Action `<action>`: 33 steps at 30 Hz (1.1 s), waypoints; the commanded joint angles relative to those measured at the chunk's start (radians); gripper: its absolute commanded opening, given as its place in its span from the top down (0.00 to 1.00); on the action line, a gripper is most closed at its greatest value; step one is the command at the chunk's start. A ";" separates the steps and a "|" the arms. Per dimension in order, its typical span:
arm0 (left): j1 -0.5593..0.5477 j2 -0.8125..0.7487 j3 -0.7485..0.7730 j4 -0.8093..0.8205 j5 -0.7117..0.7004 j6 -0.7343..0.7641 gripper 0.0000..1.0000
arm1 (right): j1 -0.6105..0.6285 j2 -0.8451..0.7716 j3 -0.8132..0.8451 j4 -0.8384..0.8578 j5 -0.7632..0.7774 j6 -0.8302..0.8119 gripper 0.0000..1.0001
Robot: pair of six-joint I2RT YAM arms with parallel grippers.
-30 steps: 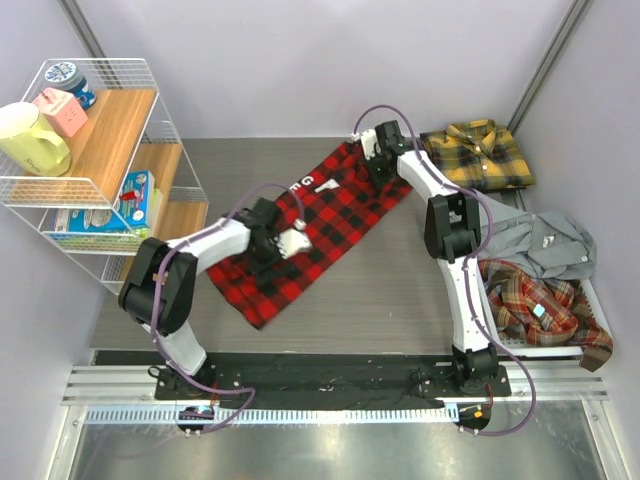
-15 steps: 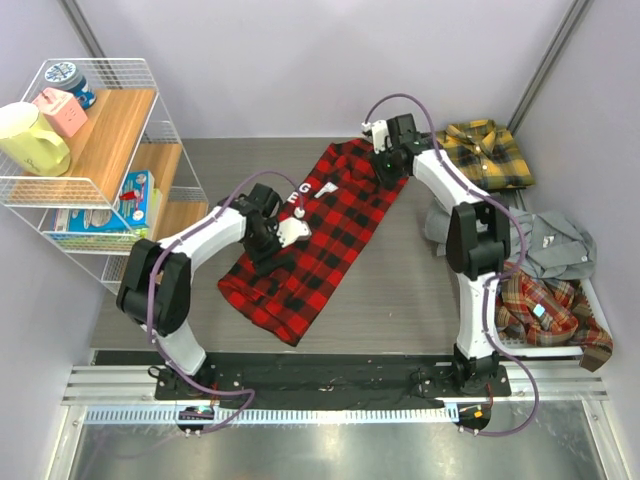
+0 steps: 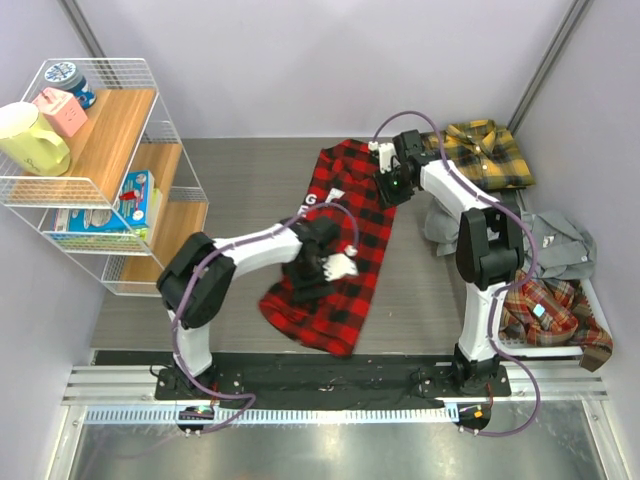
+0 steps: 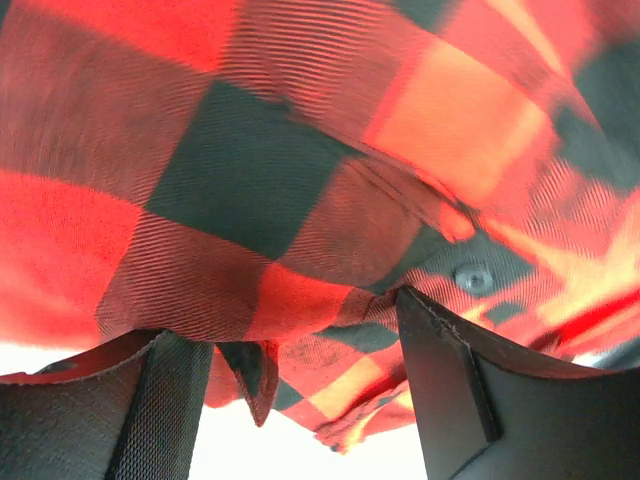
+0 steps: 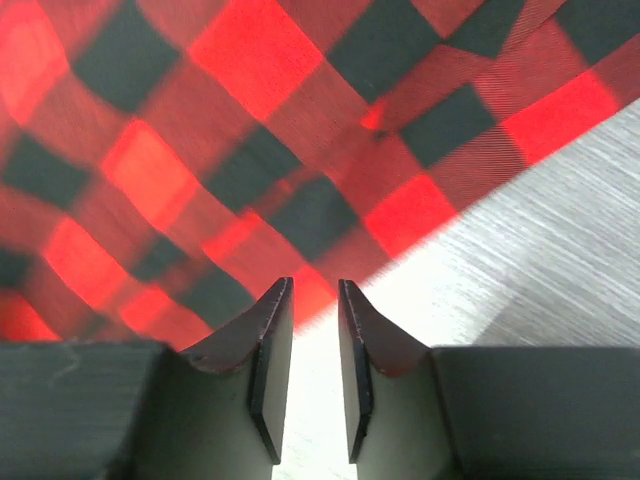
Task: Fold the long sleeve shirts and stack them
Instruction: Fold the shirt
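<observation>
From above, you had the red-and-black shirt [image 3: 362,215] stretched lengthwise down the middle of the table [image 3: 250,180]. Its white lettering [image 3: 318,196] showed near the left edge, and its near end lay rumpled close to the arm bases. Your left gripper [image 3: 340,266] lay on the shirt's lower half. Your right gripper [image 3: 388,187] sat at the shirt's right edge, near the far end. The yellow plaid shirt [image 3: 487,152] lay folded in the back right corner, apart from the red one. The grey shirt [image 3: 555,245] and the orange-brown plaid shirt [image 3: 545,305] were heaped together at the right side, the grey one farther back. The wire shelf [image 3: 115,135] stood against the left wall.

Through the left wrist camera, your left gripper [image 4: 285,320] had its fingers [image 4: 450,400] spread wide. The red-and-black shirt [image 4: 250,180] bulged across the tips and a flap hung into the gap. A button [image 4: 473,277] showed just above the finger on the right of that view. I could not tell whether any cloth was pinched.

Through the right wrist camera, your right gripper [image 5: 315,285] had its fingers [image 5: 265,350] a narrow slit apart, with bright table showing through the slit. The red-and-black shirt [image 5: 230,130] filled the view beyond, its edge running slantwise just at the tips, with bare table [image 5: 540,250] to the right. Whether the tips caught that edge I could not tell.
</observation>
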 commanded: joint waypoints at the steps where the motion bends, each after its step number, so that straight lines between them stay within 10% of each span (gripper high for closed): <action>1: -0.108 0.084 0.108 0.000 0.264 -0.190 0.28 | -0.008 0.069 0.077 0.013 0.028 -0.017 0.71; 18: 0.376 -0.160 0.035 0.096 0.376 -0.433 0.21 | 0.091 0.451 0.460 0.048 0.033 -0.098 0.71; 33: 0.360 0.186 0.409 0.179 0.386 -0.540 0.45 | 0.084 0.328 0.580 0.079 0.026 0.000 0.58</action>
